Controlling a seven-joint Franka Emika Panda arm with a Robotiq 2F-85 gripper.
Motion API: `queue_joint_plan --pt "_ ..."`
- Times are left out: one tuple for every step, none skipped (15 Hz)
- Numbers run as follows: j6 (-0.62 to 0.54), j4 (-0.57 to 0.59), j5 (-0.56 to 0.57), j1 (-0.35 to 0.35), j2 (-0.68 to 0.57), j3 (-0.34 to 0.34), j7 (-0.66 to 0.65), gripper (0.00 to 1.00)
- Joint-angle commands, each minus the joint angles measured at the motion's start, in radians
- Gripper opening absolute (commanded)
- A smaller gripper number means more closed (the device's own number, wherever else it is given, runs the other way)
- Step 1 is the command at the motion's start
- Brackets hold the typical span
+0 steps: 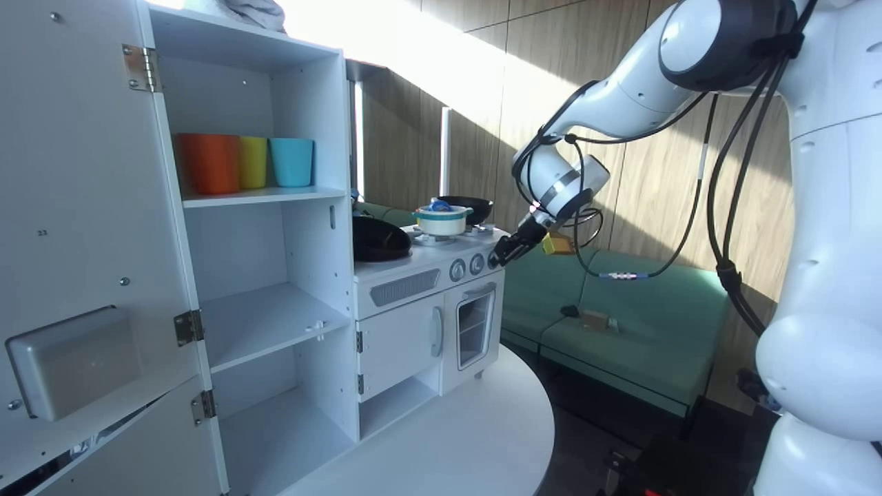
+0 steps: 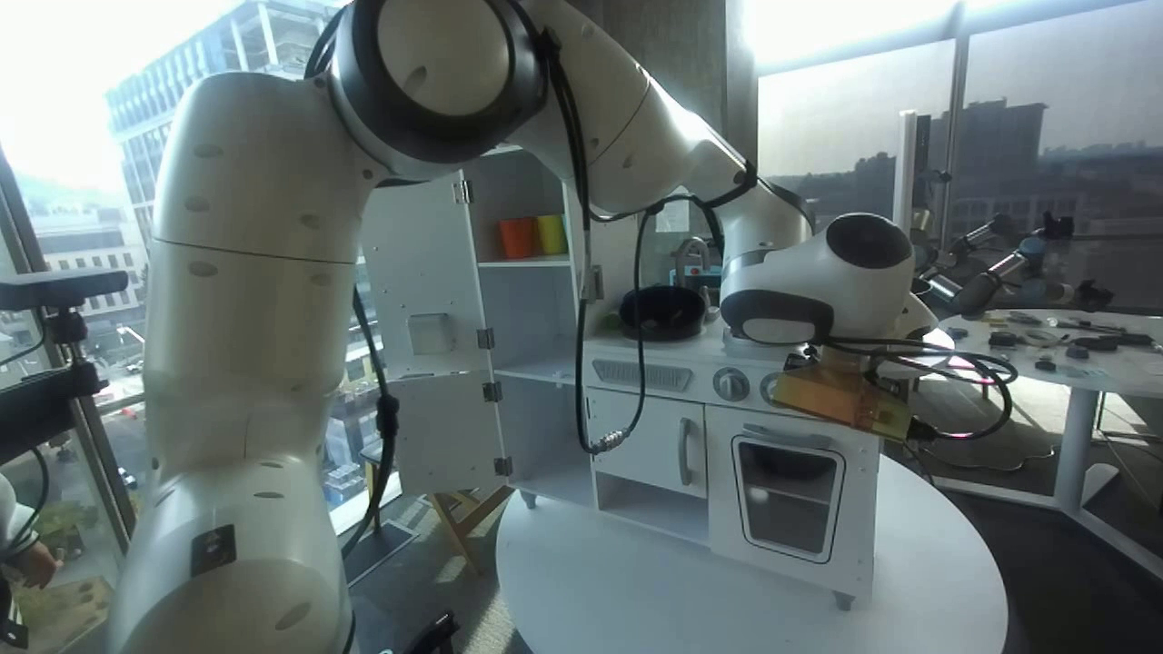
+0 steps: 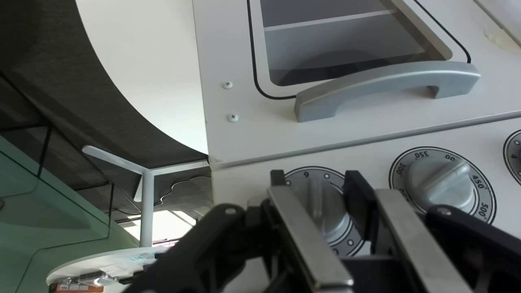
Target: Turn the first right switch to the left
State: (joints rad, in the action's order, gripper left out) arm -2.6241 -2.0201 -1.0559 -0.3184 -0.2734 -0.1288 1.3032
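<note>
The toy stove's right knob (image 3: 321,199) is grey and round with a raised ridge. In the wrist view, which stands upside down, its ridge points nearly straight up toward the 6 mark. My gripper (image 3: 317,179) has partly closed, its black fingertips on either side of the knob, apart from the ridge; I cannot tell whether they touch the knob's body. In an exterior view the gripper (image 1: 497,260) is at the stove's front right corner and mostly hides this knob. The middle knob (image 3: 443,183) has degree marks. The left knob (image 1: 457,270) is beyond it.
The oven door handle (image 3: 386,89) juts out near the knobs. A white pot (image 1: 442,224) and black pans (image 1: 379,239) stand on the stove top. A tall open cabinet with coloured cups (image 1: 210,163) adjoins the stove. The stove stands on a round white table (image 2: 772,609).
</note>
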Motion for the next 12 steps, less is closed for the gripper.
queue_joint_plan --pt "-0.052 0.023 0.015 0.018 -0.010 -0.001 -0.030 0.26" --pt "-0.055 0.021 0.018 0.019 -0.008 -0.001 -0.033 0.23" --pt "-0.060 0.019 0.023 0.022 -0.006 -0.001 -0.037 0.22" --pt "-0.066 0.017 0.028 0.024 -0.005 -0.001 -0.040 0.22" --pt "-0.076 0.014 0.036 0.029 -0.004 -0.002 -0.049 0.22" --pt "-0.082 0.012 0.050 0.033 -0.001 -0.005 -0.061 0.22" --pt "-0.092 0.010 0.071 0.039 0.000 -0.008 -0.082 0.22" --pt "-0.102 0.007 0.110 0.050 -0.001 -0.016 -0.123 0.24" --pt "-0.109 0.005 0.149 0.058 0.000 -0.022 -0.160 0.24" --pt "-0.119 0.002 0.185 0.067 0.002 -0.027 -0.196 0.23" --pt "-0.130 -0.001 0.225 0.077 0.003 -0.033 -0.236 0.22" --pt "-0.135 -0.004 0.265 0.086 0.005 -0.041 -0.275 0.22"
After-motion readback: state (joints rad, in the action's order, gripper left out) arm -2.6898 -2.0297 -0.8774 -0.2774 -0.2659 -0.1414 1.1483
